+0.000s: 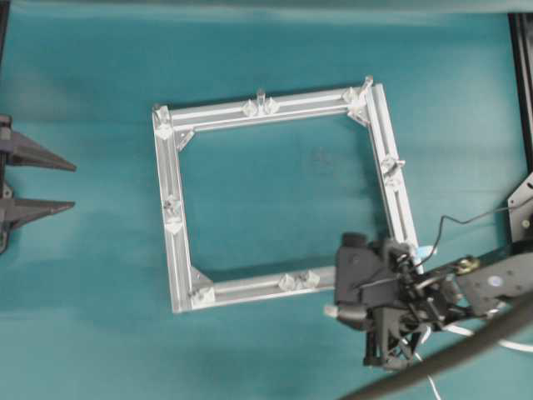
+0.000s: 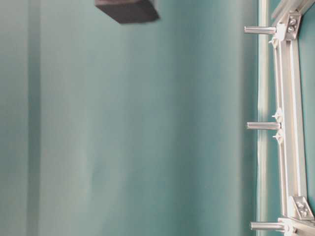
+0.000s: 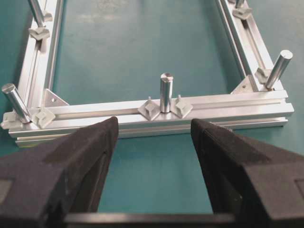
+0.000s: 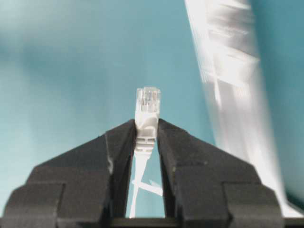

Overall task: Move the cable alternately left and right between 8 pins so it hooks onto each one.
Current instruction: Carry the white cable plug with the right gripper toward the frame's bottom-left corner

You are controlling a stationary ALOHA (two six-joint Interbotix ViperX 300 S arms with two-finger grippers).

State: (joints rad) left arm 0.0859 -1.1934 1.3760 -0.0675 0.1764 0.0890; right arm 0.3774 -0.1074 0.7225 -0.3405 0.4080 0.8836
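Observation:
The square silver frame point(image 1: 176, 250) lies mid-table with short upright pins, such as pin point(image 1: 261, 98) on its far bar and pin point(image 1: 393, 162) on its right bar. My right gripper point(image 1: 337, 309) hovers by the frame's near right corner. In the right wrist view the right gripper point(image 4: 146, 125) is shut on the white plug point(image 4: 147, 110) of the cable point(image 4: 139, 183), which trails back between the fingers. At the table's far left, my left gripper point(image 1: 72, 185) stands open. Its wrist view shows the left gripper point(image 3: 153, 125) holding nothing, facing a pin point(image 3: 166, 91) on the nearest bar.
A thick dark grey hose point(image 1: 450, 354) crosses the near right corner over the right arm. A black rail point(image 1: 523, 92) runs along the right edge. Teal table lies open inside the frame and between it and the left gripper. Pins point(image 2: 263, 126) stand in the table-level view.

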